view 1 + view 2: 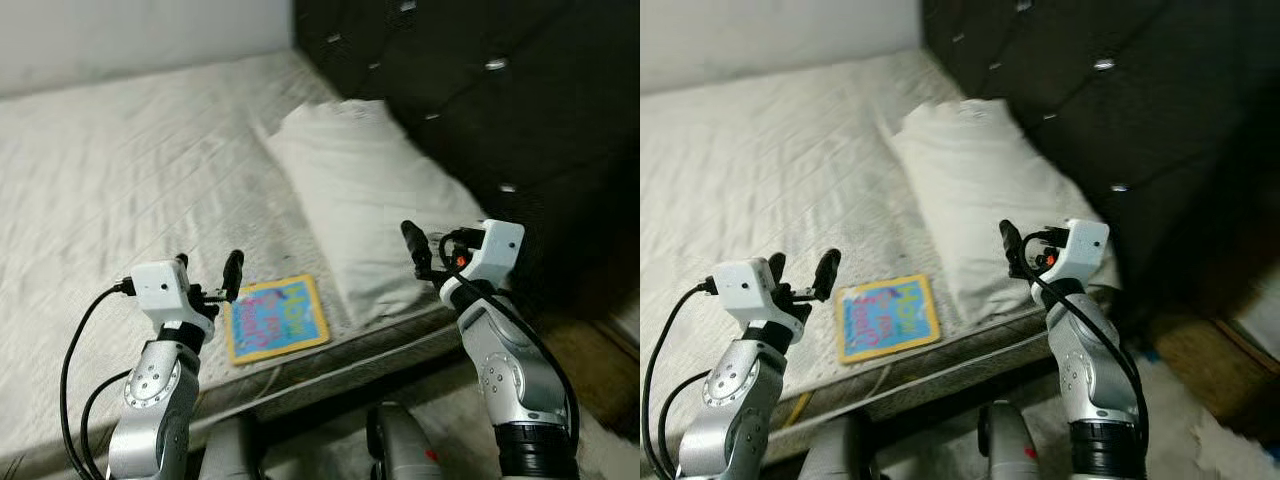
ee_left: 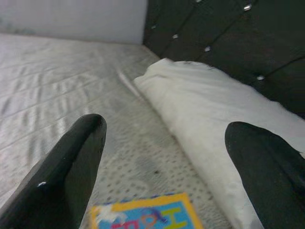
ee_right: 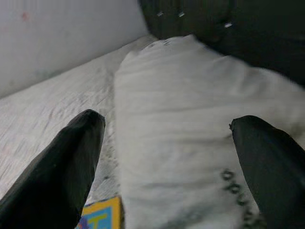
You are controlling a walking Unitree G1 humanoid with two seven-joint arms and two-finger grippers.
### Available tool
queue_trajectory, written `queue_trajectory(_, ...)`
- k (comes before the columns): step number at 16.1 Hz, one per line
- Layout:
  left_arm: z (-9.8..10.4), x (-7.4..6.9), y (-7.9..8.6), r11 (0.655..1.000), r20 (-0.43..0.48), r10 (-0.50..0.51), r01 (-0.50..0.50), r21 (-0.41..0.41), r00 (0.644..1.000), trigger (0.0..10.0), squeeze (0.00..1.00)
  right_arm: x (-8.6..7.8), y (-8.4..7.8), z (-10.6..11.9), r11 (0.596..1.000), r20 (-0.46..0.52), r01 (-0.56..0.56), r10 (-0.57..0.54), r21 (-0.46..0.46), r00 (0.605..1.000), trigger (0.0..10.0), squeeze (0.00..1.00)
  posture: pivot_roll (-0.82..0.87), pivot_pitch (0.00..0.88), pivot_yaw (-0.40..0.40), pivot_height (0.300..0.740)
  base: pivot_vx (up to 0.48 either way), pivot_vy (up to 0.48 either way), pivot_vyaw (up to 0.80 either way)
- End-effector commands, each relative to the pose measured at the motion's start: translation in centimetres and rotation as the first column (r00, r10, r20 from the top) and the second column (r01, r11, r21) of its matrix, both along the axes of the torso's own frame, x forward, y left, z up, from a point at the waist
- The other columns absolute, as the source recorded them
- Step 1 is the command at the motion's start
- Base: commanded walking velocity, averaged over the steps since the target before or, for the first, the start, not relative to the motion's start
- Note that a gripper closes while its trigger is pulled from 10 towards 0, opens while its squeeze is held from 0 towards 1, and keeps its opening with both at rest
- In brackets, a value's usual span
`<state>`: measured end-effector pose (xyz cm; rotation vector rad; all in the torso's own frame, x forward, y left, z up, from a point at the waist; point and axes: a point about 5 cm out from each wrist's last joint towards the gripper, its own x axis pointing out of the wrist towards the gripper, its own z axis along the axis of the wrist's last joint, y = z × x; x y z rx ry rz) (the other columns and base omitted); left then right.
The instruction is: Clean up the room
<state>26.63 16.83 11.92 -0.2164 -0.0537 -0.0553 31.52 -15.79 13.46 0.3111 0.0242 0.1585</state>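
Note:
A thin book (image 1: 277, 318) with a yellow border and a blue cover lies flat on the mattress (image 1: 130, 170) near its front edge. My left gripper (image 1: 208, 270) hovers open just left of the book, with nothing between its fingers. In the left wrist view the book (image 2: 147, 214) sits low between the two black fingers (image 2: 71, 167). A white pillow (image 1: 370, 190) lies against the headboard side. My right gripper (image 1: 428, 245) stands open over the pillow's near corner, holding nothing. The right wrist view looks along the pillow (image 3: 190, 119).
A black tufted headboard (image 1: 480, 80) rises at the right of the bed. A pale wall (image 1: 130, 35) runs behind the mattress. Beside the bed at lower right are a brown wooden surface (image 1: 590, 360) and a white shaggy rug (image 1: 1220, 440).

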Motion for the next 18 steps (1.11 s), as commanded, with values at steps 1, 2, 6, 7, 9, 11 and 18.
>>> queue_trajectory(1,0.0,0.2,0.3,1.000,0.001,0.016,-0.016,0.008,1.000,10.0,0.00,0.3,0.2,0.3,1.000,0.013,-0.001,0.001,0.012,1.000,10.0,0.00,-0.15,0.037,0.056,0.617,0.000,0.000,-0.64)
queue_trajectory(2,0.0,0.2,0.3,1.000,0.002,0.017,-0.017,0.009,1.000,10.0,0.00,0.3,0.3,0.2,1.000,0.014,0.000,0.000,0.015,1.000,10.0,0.00,-0.15,0.036,0.056,0.617,0.000,0.000,-0.63)
queue_trajectory(6,0.0,0.1,0.3,0.999,0.007,0.033,-0.033,0.017,0.999,10.0,0.00,0.0,0.6,0.2,1.000,0.021,-0.006,0.007,-0.014,1.000,10.0,0.00,-0.14,0.045,0.061,0.617,0.000,0.000,-0.64)
queue_trajectory(7,0.0,0.1,0.3,0.999,0.003,0.030,-0.030,0.017,1.000,10.0,0.00,-0.3,0.8,0.1,0.997,0.028,-0.008,0.010,-0.076,1.000,10.0,0.00,-0.14,0.055,0.060,0.617,0.000,0.000,0.00)
queue_trajectory(9,-0.4,-0.1,0.4,0.999,-0.010,0.028,-0.028,0.018,1.000,10.0,0.00,-0.8,1.5,-0.2,0.992,0.018,-0.035,0.038,-0.120,0.999,10.0,0.00,-0.15,0.071,0.058,0.617,0.000,0.000,0.00)
queue_trajectory(11,-0.7,-0.4,0.2,0.999,-0.025,0.040,-0.040,0.007,0.999,10.0,0.00,-1.4,1.6,0.0,0.990,0.024,-0.048,0.052,-0.132,0.998,10.0,0.00,-0.16,0.085,0.057,0.617,0.000,0.000,0.00)
queue_trajectory(18,-0.8,-0.6,0.1,0.999,-0.033,0.054,-0.054,0.001,0.998,10.0,0.00,-1.3,1.4,0.9,0.992,0.062,-0.029,0.036,-0.120,0.997,10.0,0.00,-0.15,0.098,0.056,0.622,0.000,0.000,-0.35)
